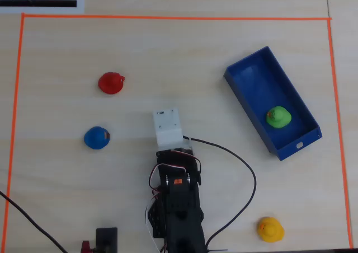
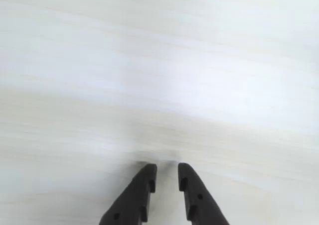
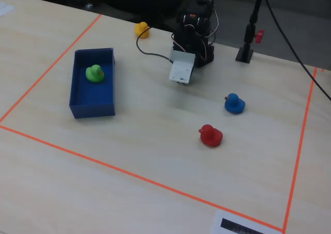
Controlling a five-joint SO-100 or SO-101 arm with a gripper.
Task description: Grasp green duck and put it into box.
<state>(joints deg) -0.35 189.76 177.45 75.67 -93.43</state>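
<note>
The green duck point(image 1: 278, 117) sits inside the dark blue box point(image 1: 254, 79), towards the end with the slot. Both also show at the left of the fixed view: the duck point(image 3: 94, 73) in the box point(image 3: 93, 111). The black arm point(image 1: 176, 202) is folded back at the near middle of the table, well left of the box in the overhead view. Its white wrist housing point(image 1: 168, 127) hides the fingers from above. In the wrist view my gripper point(image 2: 167, 171) points at bare table, jaws a narrow gap apart with nothing between them.
A red duck point(image 1: 111, 83) and a blue duck point(image 1: 97, 137) sit left of the arm. A yellow duck point(image 1: 270, 229) sits at the lower right. A black cable point(image 1: 250, 177) loops right of the arm. Orange tape point(image 1: 168, 18) frames the work area.
</note>
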